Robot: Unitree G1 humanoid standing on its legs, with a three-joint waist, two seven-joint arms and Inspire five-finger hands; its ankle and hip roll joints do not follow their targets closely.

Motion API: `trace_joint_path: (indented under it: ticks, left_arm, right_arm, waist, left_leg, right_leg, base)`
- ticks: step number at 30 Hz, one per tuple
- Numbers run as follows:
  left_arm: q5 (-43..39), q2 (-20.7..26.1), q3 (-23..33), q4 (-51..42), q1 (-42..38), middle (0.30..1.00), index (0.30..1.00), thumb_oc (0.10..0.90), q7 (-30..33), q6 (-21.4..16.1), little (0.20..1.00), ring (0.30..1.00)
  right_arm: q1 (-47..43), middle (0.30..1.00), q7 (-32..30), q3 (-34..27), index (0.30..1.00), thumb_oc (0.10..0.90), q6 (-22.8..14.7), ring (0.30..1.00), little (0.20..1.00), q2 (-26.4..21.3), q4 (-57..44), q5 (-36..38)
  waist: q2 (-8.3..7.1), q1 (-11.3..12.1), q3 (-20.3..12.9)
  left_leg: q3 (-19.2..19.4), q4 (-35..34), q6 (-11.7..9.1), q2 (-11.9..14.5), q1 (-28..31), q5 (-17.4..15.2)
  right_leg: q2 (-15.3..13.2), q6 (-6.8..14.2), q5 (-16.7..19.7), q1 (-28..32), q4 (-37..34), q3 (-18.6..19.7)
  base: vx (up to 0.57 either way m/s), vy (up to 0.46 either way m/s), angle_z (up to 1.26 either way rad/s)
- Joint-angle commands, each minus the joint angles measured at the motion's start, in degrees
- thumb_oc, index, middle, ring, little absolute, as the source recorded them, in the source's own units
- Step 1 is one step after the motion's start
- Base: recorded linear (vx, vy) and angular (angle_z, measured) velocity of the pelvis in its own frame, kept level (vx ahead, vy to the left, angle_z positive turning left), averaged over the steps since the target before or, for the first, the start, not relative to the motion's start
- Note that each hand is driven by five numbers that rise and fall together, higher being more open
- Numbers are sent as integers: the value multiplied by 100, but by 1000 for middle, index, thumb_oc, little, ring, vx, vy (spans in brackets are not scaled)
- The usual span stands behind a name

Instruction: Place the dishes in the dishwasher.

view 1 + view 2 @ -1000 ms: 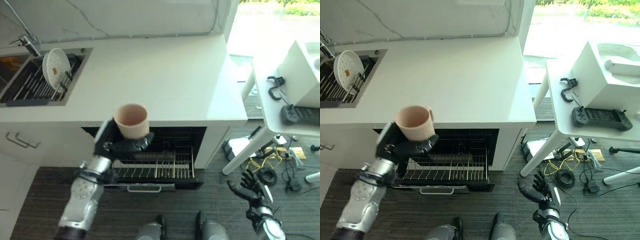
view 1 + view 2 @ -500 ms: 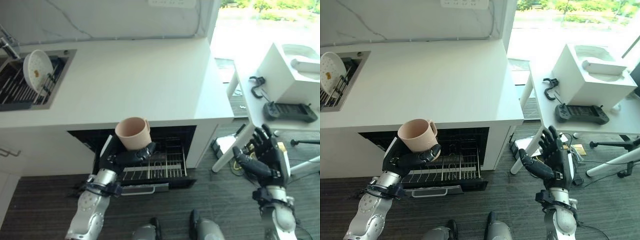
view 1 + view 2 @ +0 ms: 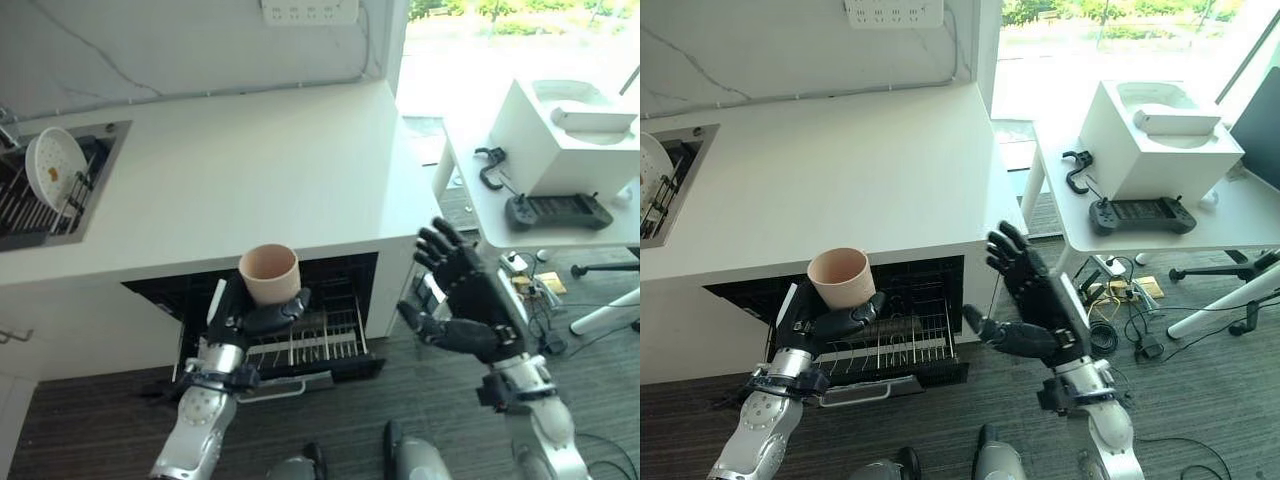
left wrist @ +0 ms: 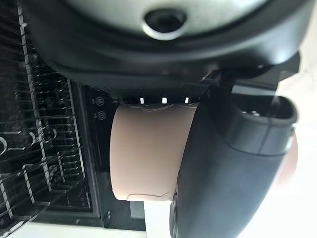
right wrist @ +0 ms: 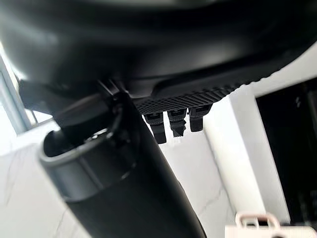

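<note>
Left eye view: left hand (image 3: pixel 243 318) grips cup (image 3: pixel 269 275) over rack (image 3: pixel 320 340), w/ right hand (image 3: pixel 465 300) spread, prob. empty.

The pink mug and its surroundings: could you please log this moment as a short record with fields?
held item: pink mug, upright, mouth up
holder: left robot hand, fingers curled round the mug's lower part
mug position: raised in front of the counter edge, above the pulled-out dishwasher rack
rack contents: cannot tell
right robot hand: open, fingers spread, holding nothing, raised to the right of the dishwasher
still to load: white plate standing in the sink rack
</note>
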Motion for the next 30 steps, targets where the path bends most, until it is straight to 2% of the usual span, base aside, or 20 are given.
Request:
trace_joint_path:
  ticks: [1, 6, 10, 12, 17, 22, 30]
  left_arm:
    - [736, 135, -73, -282, -831, 300, 300, 400, 679, -1072, 300, 300]
    - [1165, 121, -322, -311, -1006, 300, 300, 400, 799, -1261, 300, 300]
    - [1625, 60, -628, -140, -1277, 300, 300, 400, 1561, -1294, 300, 300]
    - [1661, 32, -703, -88, -1321, 300, 300, 400, 1527, -1400, 300, 300]
    - [2117, -60, -917, 35, -1499, 300, 300, 400, 2005, -1545, 300, 300]
    - [2072, -115, -1021, 116, -1618, 300, 300, 400, 1942, -1424, 300, 300]
    - [2116, -195, -1175, 162, -1616, 300, 300, 400, 1787, -1468, 300, 300]
  right_arm:
    - [-446, 900, 50, 11, 900, 800, -331, 900, 900, -80, -676, 161]
    - [-771, 900, -53, 349, 900, 800, -109, 900, 900, 59, -597, 618]
    - [-1182, 900, -482, 824, 900, 800, 70, 900, 900, 176, -451, 280]
    - [-1338, 900, -643, 971, 900, 800, 140, 900, 900, 227, -373, 205]
    - [-1887, 900, -956, 1316, 900, 800, 356, 900, 900, 444, -122, 41]
    - [-2316, 900, -1186, 1484, 900, 800, 679, 900, 900, 544, -90, -365]
    - [-3016, 900, -1555, 1713, 900, 800, 1213, 900, 900, 751, 221, -657]
  waist:
    - [-41, 187, -324]
    - [-27, 328, -380]
    - [-2, 483, -436]
    - [4, 560, -433]
    - [-1, 746, -464]
    - [-23, 895, -464]
    - [-48, 1170, -461]
  left_leg:
    - [-142, 252, -118, 106, 62, -463]
    - [-253, 252, -135, 82, 52, -460]
    - [-346, 252, -151, 55, 45, -448]
    - [-406, 252, -165, 42, 53, -441]
    - [-542, 252, -180, 16, 48, -424]
    - [-647, 252, -195, 8, 31, -398]
    - [-833, 252, -217, -9, -12, -361]
  right_leg:
    - [-313, 429, -881, 411, 324, -311]
    - [-325, 416, -897, 465, 324, -378]
    - [-360, 395, -903, 537, 324, -467]
    - [-362, 382, -911, 588, 324, -506]
    - [-372, 337, -937, 675, 324, -600]
    - [-378, 308, -950, 747, 324, -701]
    - [-382, 249, -981, 854, 324, -863]
  base:
    - [36, -38, 3]
    - [19, -40, 12]
    - [19, -33, 17]
    - [22, -36, 13]
    - [27, -26, 16]
    - [27, -29, 23]
    - [29, -16, 16]
